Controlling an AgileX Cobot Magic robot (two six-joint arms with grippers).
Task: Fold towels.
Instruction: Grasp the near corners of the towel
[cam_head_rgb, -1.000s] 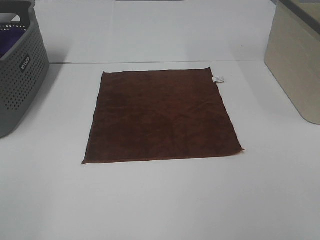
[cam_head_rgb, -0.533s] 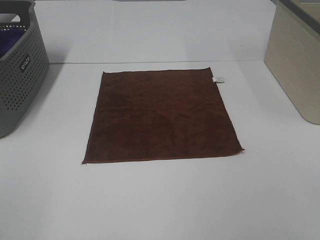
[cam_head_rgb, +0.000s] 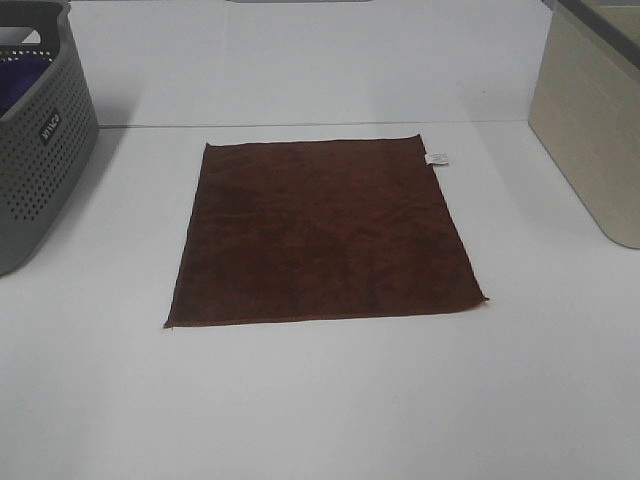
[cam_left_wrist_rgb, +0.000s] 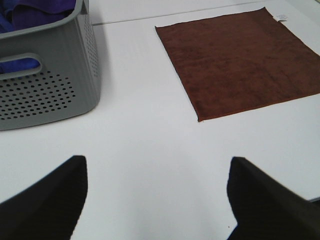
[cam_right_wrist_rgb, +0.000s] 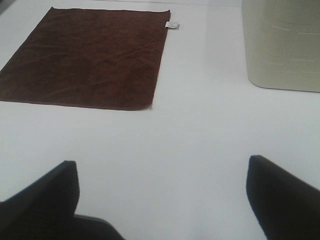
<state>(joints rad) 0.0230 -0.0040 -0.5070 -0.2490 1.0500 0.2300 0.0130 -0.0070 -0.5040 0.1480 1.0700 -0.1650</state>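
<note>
Fingers of the left gripper (cam_left_wrist_rgb: 157, 175) and the right gripper (cam_right_wrist_rgb: 161, 172) stand spread wide, grasping nothing, above the white table (cam_head_rgb: 320, 400). Well apart from both, the reddish-brown towel (cam_head_rgb: 325, 235) lies flat and unfolded on the table's middle.

The high cam looks down on the white table (cam_head_rgb: 320, 400) from the front, far enough back to catch the whole brown towel (cam_head_rgb: 325, 235). The left wrist cam sits low on the towel's left, looking across it with the grey basket (cam_left_wrist_rgb: 45, 75) close by. The right wrist cam mirrors that (beige bin (cam_right_wrist_rgb: 282, 45) alongside). All three views share the towel.
</note>
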